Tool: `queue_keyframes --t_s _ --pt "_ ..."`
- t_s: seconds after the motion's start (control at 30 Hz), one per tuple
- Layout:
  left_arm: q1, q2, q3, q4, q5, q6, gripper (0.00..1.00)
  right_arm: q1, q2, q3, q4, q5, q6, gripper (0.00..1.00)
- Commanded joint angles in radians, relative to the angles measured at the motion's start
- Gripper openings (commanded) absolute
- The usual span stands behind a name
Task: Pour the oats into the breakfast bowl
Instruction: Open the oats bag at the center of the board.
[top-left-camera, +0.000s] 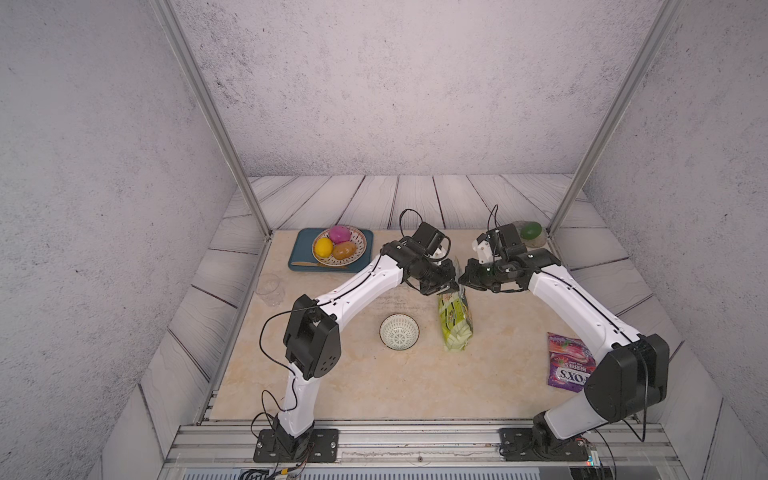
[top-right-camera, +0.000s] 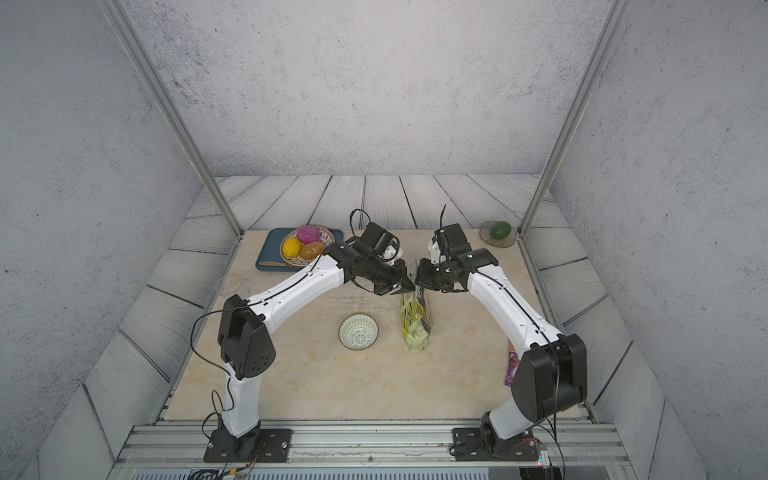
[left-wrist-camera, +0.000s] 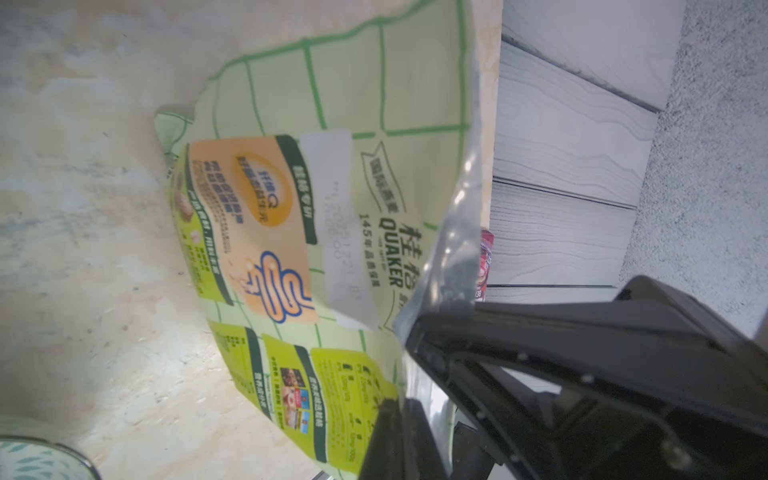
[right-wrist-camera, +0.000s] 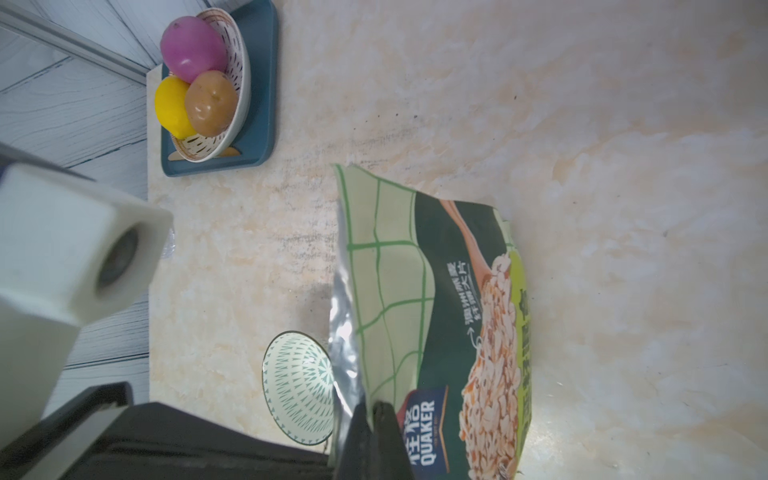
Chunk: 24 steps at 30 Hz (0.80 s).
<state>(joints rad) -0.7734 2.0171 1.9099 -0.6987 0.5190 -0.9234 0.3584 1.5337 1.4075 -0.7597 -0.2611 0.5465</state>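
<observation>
The lime-green oats pouch stands upright near the table's middle. The oats are hidden inside it. My left gripper is shut on the near left side of the pouch's top edge. My right gripper is shut on the opposite wall of the top edge, and silver lining shows between the two. The two grippers meet tip to tip above the pouch. The breakfast bowl sits empty on the table just left of the pouch.
A teal tray at the back left carries a patterned dish of fruit. A clear glass stands at the left edge. A purple candy bag lies front right under my right arm. A green fruit sits back right.
</observation>
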Motion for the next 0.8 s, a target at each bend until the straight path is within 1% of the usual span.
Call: queue_keyframes --t_s 0.0,0.03,0.1,0.23,0.43,0.57,0.6,0.63,0.67,0.77 --pt "0.005 -0.079 -0.039 -0.068 -0.163 -0.029 0.00 -0.012 -0.032 -0.008 -0.078 0.240 0.004 0.00" --pt "0.006 -0.099 -0.060 -0.068 -0.192 -0.044 0.00 -0.012 -0.037 -0.010 -0.079 0.263 0.008 0.00" --pt "0.011 -0.125 -0.122 -0.039 -0.205 -0.095 0.00 -0.014 -0.038 -0.017 -0.072 0.265 0.018 0.00" --pt "0.046 -0.172 -0.271 0.103 -0.155 -0.217 0.00 -0.016 -0.055 -0.038 -0.031 0.208 0.039 0.00" --pt "0.052 -0.166 -0.242 0.146 -0.120 -0.204 0.00 -0.017 -0.051 -0.053 -0.014 0.171 0.041 0.00" --pt "0.049 -0.153 -0.237 0.221 -0.043 -0.194 0.00 -0.020 -0.048 -0.008 -0.004 0.060 0.029 0.00" --pt "0.048 -0.148 -0.238 0.248 -0.020 -0.200 0.00 -0.020 -0.044 0.010 -0.002 0.021 0.027 0.04" --pt "0.046 -0.141 -0.238 0.268 0.002 -0.205 0.00 -0.018 -0.041 0.026 -0.003 -0.014 0.030 0.14" --pt "0.043 -0.134 -0.234 0.281 0.017 -0.206 0.00 -0.019 -0.038 0.038 0.001 -0.057 0.032 0.20" --pt "0.031 -0.119 -0.200 0.259 0.026 -0.182 0.00 -0.017 -0.039 0.048 0.013 -0.129 0.061 0.23"
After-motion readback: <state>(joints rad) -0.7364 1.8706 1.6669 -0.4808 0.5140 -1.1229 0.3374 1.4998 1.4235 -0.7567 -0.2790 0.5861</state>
